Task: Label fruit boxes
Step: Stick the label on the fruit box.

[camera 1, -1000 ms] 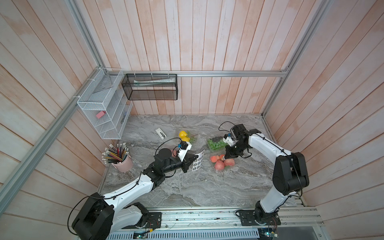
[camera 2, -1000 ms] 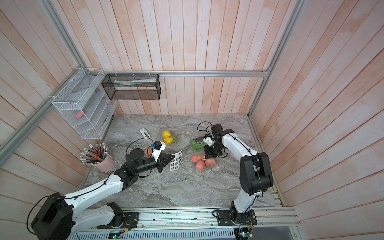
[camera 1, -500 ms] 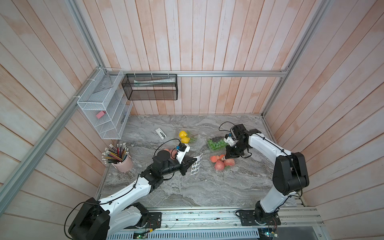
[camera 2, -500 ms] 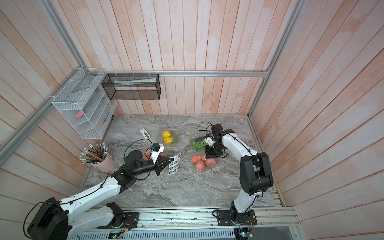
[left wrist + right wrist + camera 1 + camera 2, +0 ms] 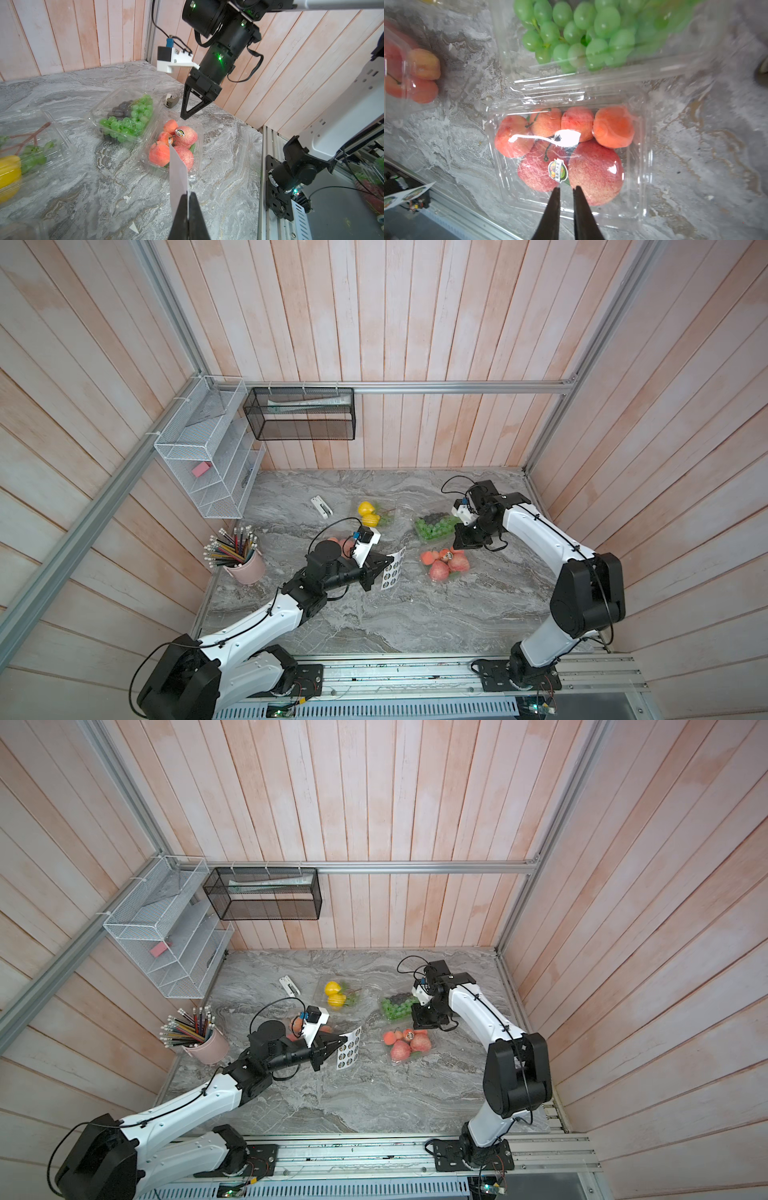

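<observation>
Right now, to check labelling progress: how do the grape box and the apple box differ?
The apple box carries a round sticker; the grape box shows none. The apple box holds red-orange fruit, the grape box green and dark grapes. The right claw hovers over the apple box, not the grape box. Both are clear plastic clamshells.

Four clear fruit boxes, flat, closed, near together; apple box labelled.
</observation>
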